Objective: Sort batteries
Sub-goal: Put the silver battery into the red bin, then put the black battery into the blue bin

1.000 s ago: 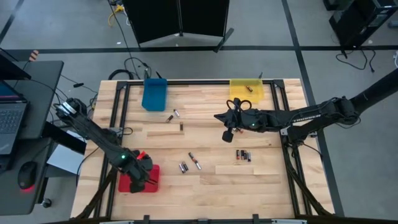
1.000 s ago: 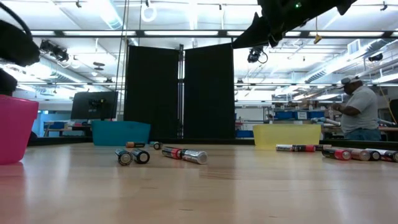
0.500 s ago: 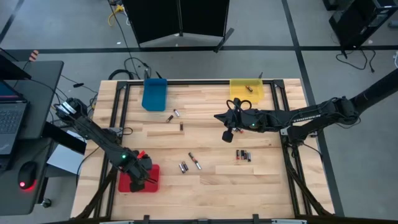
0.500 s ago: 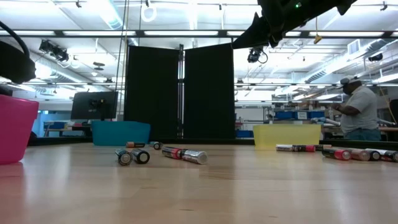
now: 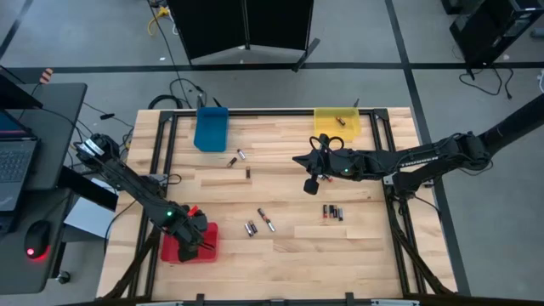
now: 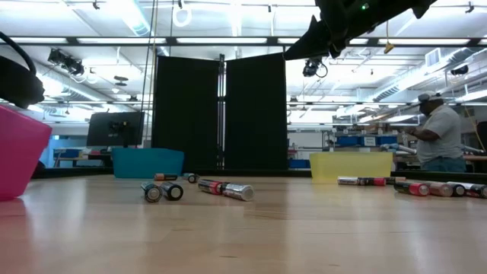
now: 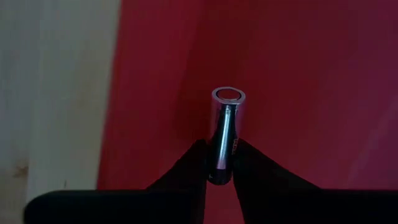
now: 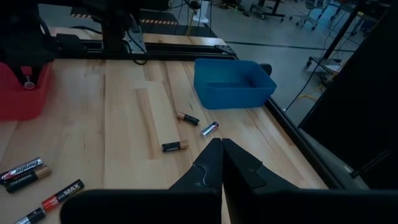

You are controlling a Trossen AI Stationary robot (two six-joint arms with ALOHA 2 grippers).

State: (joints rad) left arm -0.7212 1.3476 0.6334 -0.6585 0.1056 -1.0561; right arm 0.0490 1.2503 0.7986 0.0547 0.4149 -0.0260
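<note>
Battery near the right wrist camera (image 8: pixel 69 191): "MAX" is read on its black casing.
Neighbouring battery (image 8: pixel 22 167): lettering is seen but cannot be read.
Other surfaces: no readable text is shown.

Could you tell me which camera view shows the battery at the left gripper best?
The left wrist view: the silvery battery stands between the left gripper's fingers over the red tray. The high view shows only the arm above that tray; in the right wrist view the battery is a far-off speck, and the low view misses it.
</note>
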